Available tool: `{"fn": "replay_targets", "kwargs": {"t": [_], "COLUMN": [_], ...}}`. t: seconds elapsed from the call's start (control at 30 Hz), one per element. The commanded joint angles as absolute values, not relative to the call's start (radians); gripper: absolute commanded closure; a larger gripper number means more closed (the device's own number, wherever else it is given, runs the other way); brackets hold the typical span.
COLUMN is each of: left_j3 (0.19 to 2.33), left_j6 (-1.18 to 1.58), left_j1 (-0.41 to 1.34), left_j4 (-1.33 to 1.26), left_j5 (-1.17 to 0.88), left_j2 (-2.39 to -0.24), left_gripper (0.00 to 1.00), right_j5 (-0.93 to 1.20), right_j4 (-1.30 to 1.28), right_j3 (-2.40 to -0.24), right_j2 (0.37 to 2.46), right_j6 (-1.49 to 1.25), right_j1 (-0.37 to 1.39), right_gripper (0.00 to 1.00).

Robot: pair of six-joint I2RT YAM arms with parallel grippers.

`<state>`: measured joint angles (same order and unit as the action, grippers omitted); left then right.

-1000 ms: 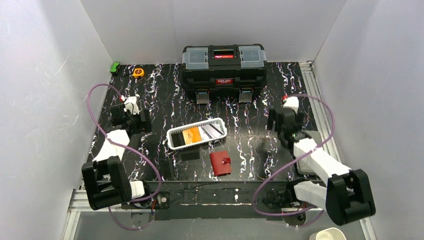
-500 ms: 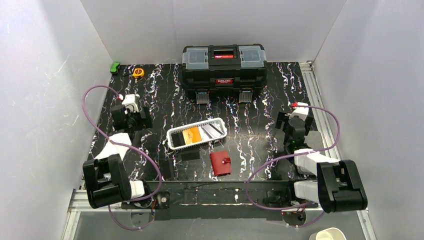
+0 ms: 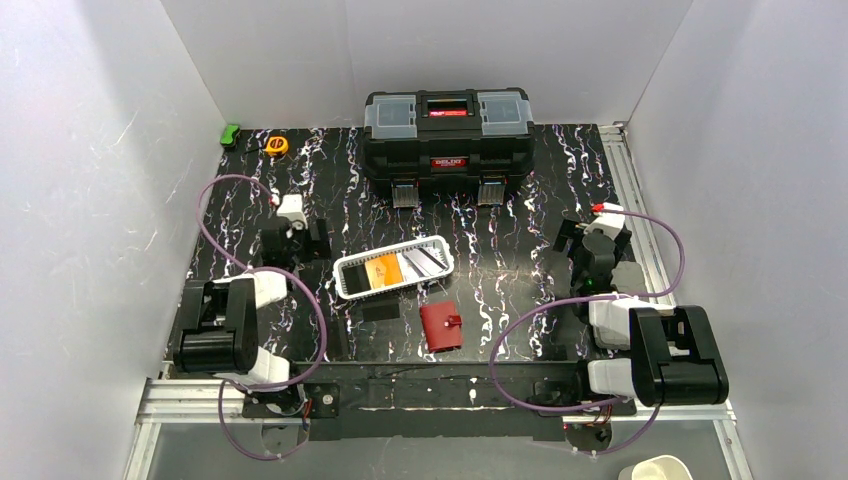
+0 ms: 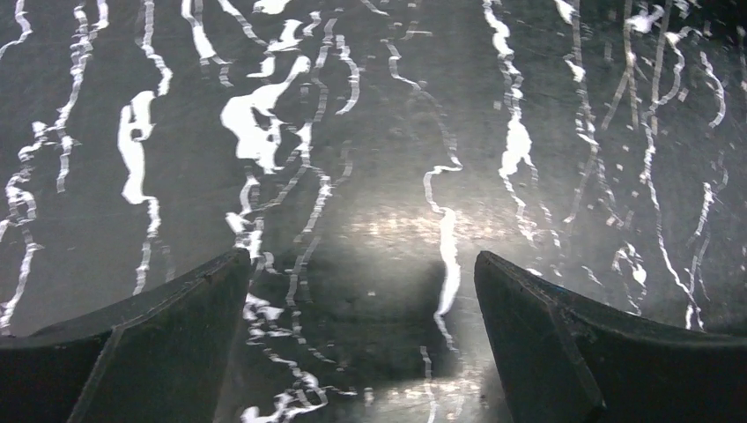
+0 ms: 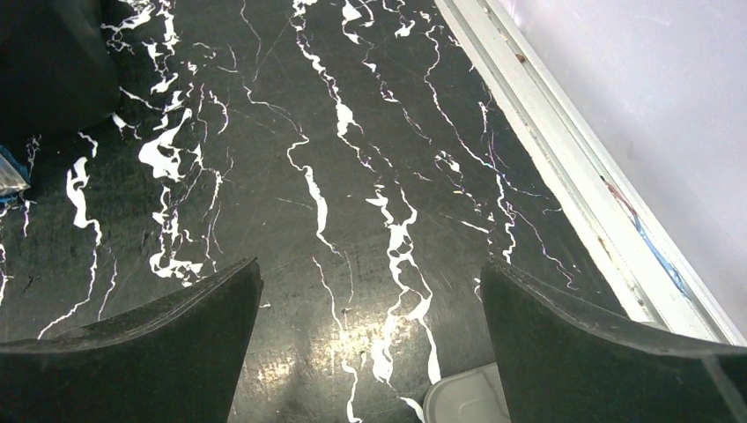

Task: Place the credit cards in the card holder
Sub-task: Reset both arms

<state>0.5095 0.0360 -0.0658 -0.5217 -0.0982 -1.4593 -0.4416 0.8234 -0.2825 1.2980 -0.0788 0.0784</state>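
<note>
The credit cards lie in a white mesh basket (image 3: 347,283) at mid-table: an orange card (image 3: 383,271), a grey-silver card (image 3: 425,262) and a dark one (image 3: 358,281). The card holder (image 3: 441,326), a red wallet, lies shut just in front of the basket. My left gripper (image 3: 305,243) is left of the basket, open and empty; in the left wrist view (image 4: 361,260) only bare table shows between its fingers. My right gripper (image 3: 590,242) is open and empty near the table's right edge; in the right wrist view (image 5: 370,269) it hangs over bare table.
A big black toolbox (image 3: 446,131) stands at the back. A flat black rectangle (image 3: 381,312) lies in front of the basket, another (image 3: 333,338) near the front edge. An orange tape measure (image 3: 276,145) and a green item (image 3: 231,133) sit back left. A metal rail (image 5: 564,167) runs along the right.
The left gripper has moved right, toward the basket, with its arm folding back. The right gripper has moved right toward the table's edge, with its arm folding back. Cards and wallet have not moved.
</note>
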Motion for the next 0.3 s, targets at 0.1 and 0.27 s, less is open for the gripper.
{"fn": "replay_targets", "kwargs": {"t": [0.1, 0.27], "left_j3": [0.352, 0.275], "left_j6": [0.007, -0.038], "left_j1": [0.029, 0.054], "left_j4": [-0.864, -1.029], "left_j5": [0.053, 0.043], "left_j2": [-1.448, -1.471], "left_gripper": [0.01, 0.01], "right_j5": [-0.407, -0.348], "right_j4": [0.936, 0.981], "right_j3": [-0.274, -0.259], "right_j2": [1.285, 1.326], "right_j6": [-0.098, -0.108], "right_j1": [0.069, 0.038], "right_gripper": [0.00, 0.00]}}
